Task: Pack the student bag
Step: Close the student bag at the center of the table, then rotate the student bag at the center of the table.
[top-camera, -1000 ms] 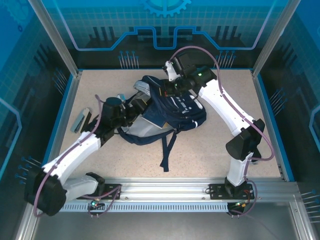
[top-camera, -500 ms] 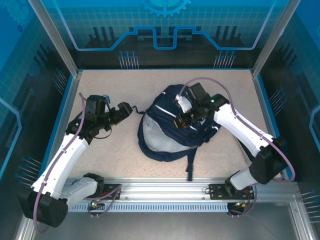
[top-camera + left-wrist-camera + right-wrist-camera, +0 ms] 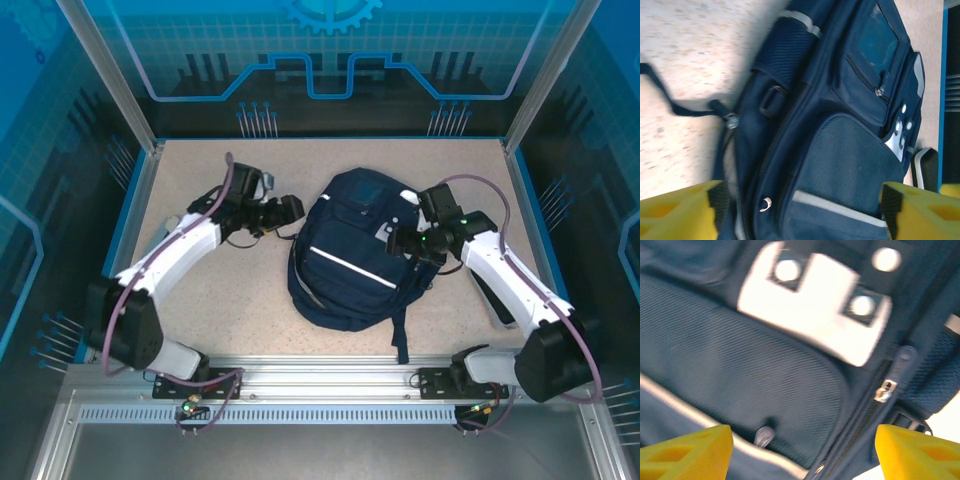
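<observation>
From where I stand, the left gripper hangs with its jaws spread wide and nothing in them. The student bag lies just ahead of its fingertips, front face up on the table. On the bag's far side the right gripper is pressed in close over the front pocket, also wide open and empty, with the white patch ahead of it and a zipper pull just off its right finger. My worry is that a jaw closing there takes slack fabric instead of the pull and drags the whole bag. The loose strap trailing nearby could also snag a finger.
</observation>
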Robot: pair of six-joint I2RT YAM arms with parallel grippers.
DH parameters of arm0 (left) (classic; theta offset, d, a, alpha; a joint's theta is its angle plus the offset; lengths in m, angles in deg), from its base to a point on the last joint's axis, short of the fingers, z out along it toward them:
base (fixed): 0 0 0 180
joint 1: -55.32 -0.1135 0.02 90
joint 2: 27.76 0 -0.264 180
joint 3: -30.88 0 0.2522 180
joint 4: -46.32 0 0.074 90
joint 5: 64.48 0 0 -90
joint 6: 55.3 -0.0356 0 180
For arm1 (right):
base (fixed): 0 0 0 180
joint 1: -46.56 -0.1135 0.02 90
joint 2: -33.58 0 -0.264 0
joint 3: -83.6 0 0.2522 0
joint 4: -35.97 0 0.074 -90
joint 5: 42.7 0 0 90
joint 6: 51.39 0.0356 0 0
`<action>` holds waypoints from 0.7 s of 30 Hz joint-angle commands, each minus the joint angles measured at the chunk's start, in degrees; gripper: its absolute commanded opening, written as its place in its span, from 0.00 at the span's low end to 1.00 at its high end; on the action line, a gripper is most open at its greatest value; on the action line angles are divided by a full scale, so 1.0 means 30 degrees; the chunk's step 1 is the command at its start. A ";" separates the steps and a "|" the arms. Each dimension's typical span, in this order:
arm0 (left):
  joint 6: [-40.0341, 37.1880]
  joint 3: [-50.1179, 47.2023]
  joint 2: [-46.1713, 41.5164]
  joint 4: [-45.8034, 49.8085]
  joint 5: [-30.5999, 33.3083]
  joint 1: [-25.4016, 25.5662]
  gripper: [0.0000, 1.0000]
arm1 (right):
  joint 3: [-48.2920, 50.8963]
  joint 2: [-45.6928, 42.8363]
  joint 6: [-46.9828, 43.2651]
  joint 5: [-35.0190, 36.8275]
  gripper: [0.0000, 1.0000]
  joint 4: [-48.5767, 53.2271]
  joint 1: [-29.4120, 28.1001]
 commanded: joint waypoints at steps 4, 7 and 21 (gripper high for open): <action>-0.0256 0.2612 0.3922 -0.0788 -0.1082 0.1477 0.74 | 0.1199 0.1475 0.2771 -0.0726 0.76 -0.2166 0.1091; 0.0034 0.3447 0.5510 -0.0505 -0.1768 0.1814 0.66 | 0.1560 0.2349 0.3082 -0.1332 0.76 -0.3045 0.1492; 0.0916 0.0161 0.5362 -0.1705 -0.2797 0.2323 0.46 | -0.3112 0.9313 -0.1039 -0.6638 0.71 -0.6594 0.1209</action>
